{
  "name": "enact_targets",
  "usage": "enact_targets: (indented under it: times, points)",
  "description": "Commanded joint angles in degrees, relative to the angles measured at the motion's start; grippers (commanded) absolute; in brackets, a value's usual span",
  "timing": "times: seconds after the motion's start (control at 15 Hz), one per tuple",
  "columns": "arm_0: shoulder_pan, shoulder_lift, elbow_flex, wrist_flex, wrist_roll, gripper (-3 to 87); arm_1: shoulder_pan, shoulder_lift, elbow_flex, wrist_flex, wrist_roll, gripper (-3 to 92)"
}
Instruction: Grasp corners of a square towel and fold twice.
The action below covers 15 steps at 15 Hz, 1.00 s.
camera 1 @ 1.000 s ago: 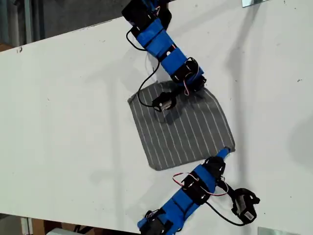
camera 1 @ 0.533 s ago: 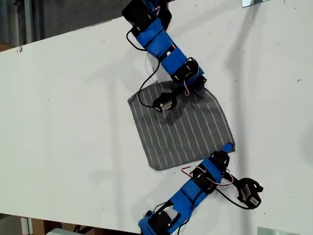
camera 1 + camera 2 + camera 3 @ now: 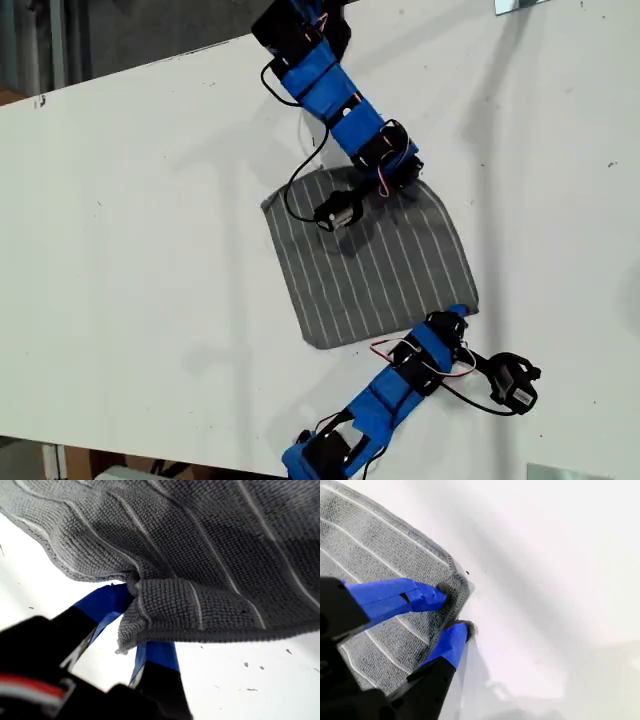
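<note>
Grey ribbed towel [image 3: 370, 262], thin white stripes, bunches in my first tool [image 3: 131, 611].

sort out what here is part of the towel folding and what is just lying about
Part of the job:
towel
its corner, between the fingers of my second gripper
my first gripper, with bunched cloth at its fingers

Just there:
white table
metal piece at the exterior view's top edge

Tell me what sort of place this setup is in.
Probably a lab or workshop bench: a plain white table holds only a striped grey towel, with two blue wired arms working it and bare flooring past the table edge.
</note>
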Motion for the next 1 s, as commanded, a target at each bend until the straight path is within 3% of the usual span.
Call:
enact_targets:
  times: [0.0,0.2,0.53,0.93]
  points:
    - [-0.70,-0.79,0.09,-3.16,-4.13,-0.1,-0.26,-0.35,-1.58,0.18,-0.26,-0.1]
    - [-0.35,-1.85,0.09,-4.22,-6.59,-0.3,-0.70,0.18,-1.58,0.18,0.09,-0.1]
    - [-2.02,8.70,-0.97,18.72,-7.03,-0.3,0.88,3.43,-3.52,3.25,-0.70,-0.1]
    - [-8.61,15.47,-2.20,23.91,3.78,-0.3,5.19,15.91,-3.52,7.65,-5.62,-0.1]
